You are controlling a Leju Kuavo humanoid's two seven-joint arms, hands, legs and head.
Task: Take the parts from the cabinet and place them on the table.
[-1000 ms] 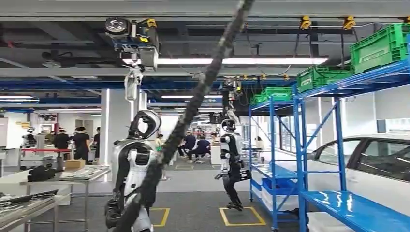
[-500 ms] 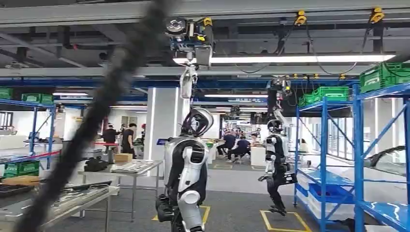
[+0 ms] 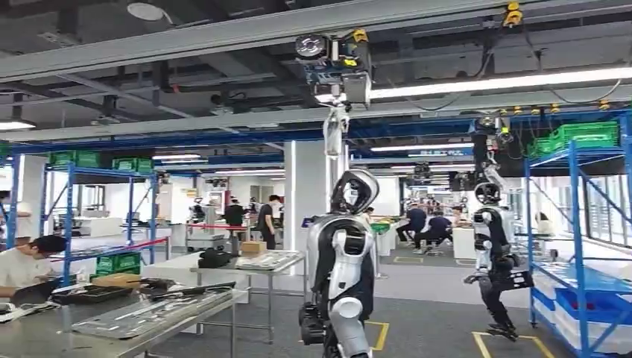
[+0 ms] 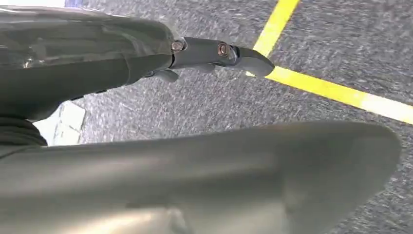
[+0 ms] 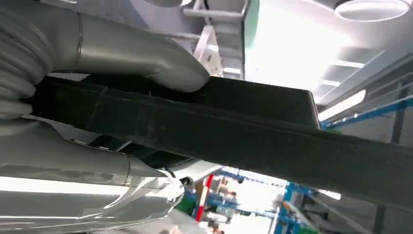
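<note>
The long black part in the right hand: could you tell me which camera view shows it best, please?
The right wrist view: the black part crosses the frame, gripped by the right hand. The head view looks across the workshop, and the left wrist view looks at grey floor.

Head view faces forward across the workshop; left wrist close above floor (image 4: 195, 107); right wrist tilts ceilingward.

The right robot hand (image 5: 97, 161), in smooth silvery plastic with a glossy sheen and a ribbed grey cover, is gripping a long black part (image 5: 253, 131) that is showing a matt, slightly rough surface. The left robot hand (image 4: 195, 161) is looking smooth and grey above a floor (image 4: 204, 102) of coarse grey carpet-like texture. The bench (image 3: 45, 339) is gleaming like brushed metal.
</note>
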